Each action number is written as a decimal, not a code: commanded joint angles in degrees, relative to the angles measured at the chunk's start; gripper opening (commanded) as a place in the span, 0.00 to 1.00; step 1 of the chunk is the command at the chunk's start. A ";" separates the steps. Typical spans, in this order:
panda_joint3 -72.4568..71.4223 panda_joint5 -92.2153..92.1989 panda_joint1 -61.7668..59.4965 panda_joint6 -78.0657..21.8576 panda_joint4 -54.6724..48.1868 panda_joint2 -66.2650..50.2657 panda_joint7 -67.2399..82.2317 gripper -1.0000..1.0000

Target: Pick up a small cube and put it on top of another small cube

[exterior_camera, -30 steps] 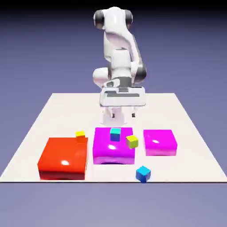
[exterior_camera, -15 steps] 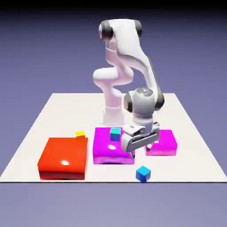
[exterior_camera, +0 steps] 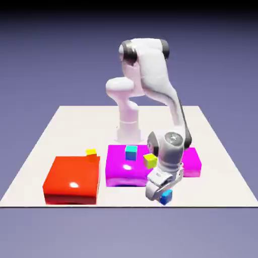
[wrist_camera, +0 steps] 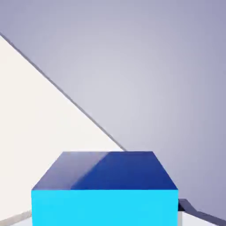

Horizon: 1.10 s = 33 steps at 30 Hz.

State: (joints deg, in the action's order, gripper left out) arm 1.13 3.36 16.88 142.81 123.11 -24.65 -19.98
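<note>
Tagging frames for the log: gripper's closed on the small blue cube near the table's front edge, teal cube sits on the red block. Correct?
One error: the teal cube sits on the larger magenta block, per the exterior view. The gripper is closed on the small blue cube near the table's front edge.

Red block (exterior_camera: 73, 179), magenta blocks (exterior_camera: 121, 166) on table (exterior_camera: 75, 131)

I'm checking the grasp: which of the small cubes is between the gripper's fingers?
The bright blue one, nearest the table's front edge; the teal and yellowish cubes sit away from the fingers.
</note>
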 commanded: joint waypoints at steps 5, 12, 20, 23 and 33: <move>-1.07 -1.32 -3.87 -3.84 6.60 10.38 -6.84 0.00; -2.65 -3.40 -9.58 -8.85 16.26 24.92 -16.84 0.00; -4.45 -5.77 -16.12 -14.58 27.29 41.53 -28.27 0.00; -5.13 -6.66 -18.57 -16.73 31.43 47.76 -32.56 0.00; -5.93 -7.42 -19.70 -4.25 38.55 42.37 -34.77 1.00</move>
State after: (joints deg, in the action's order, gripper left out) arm -4.79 -4.07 -2.82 138.56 161.66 17.71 -54.75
